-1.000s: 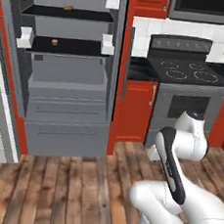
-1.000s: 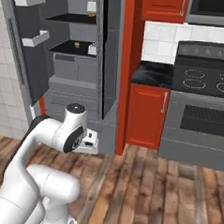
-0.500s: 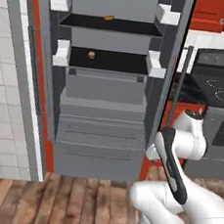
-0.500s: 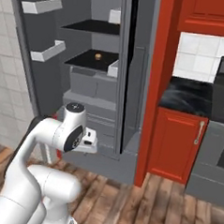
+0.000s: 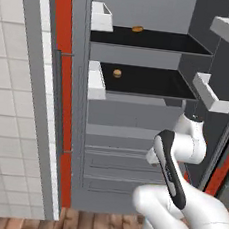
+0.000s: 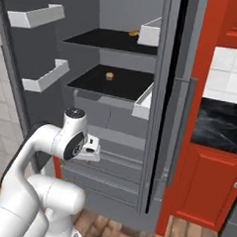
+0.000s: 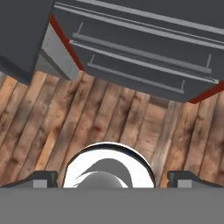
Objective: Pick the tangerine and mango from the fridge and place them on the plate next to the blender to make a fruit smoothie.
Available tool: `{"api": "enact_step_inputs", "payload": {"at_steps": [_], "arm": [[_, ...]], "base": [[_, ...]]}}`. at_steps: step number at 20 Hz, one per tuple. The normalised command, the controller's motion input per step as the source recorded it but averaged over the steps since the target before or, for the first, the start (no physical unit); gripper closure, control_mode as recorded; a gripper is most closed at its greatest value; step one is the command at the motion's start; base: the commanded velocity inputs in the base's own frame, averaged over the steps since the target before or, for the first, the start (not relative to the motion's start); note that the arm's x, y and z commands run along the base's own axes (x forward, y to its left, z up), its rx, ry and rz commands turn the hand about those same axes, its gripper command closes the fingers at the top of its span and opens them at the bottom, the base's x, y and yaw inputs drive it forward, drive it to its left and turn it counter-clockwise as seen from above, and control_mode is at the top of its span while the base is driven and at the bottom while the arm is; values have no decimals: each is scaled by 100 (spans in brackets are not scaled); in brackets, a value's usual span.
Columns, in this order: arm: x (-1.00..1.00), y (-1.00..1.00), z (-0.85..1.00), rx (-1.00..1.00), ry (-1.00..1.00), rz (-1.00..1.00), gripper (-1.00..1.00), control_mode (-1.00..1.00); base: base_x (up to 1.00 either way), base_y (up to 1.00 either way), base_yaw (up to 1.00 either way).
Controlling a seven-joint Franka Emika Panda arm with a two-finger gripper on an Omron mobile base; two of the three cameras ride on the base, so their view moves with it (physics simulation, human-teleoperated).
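The fridge (image 5: 132, 154) stands open; a small orange fruit (image 5: 117, 73) lies on its middle shelf (image 5: 150, 83). The gripper (image 7: 112, 177) hangs wide and empty above the wooden floor (image 7: 109, 127).

Matt grey fridge (image 5: 136, 114), planked wood floor (image 7: 87, 122)

The fridge (image 5: 136, 119) stands open, grey with black shelves. A small orange fruit, likely the tangerine (image 5: 117, 73), sits on the lower shelf; another, likely the mango (image 5: 137, 28), sits on the upper shelf.

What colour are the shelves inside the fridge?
Black. The shelves inside the grey fridge show best in the left base view.
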Motion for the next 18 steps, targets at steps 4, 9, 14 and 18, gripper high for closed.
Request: {"api": "enact_step_inputs", "payload": {"at_steps": [4, 9, 14, 18], "arm": [[0, 0, 0, 0, 0, 0, -100, 100], [0, 0, 0, 0, 0, 0, -100, 100], [0, 0, 0, 0, 0, 0, -100, 100], [0, 0, 0, 0, 0, 0, -100, 100]], "base": [[78, 3, -15], [73, 15, -13], [67, 22, -3], [55, 29, 0]]}}
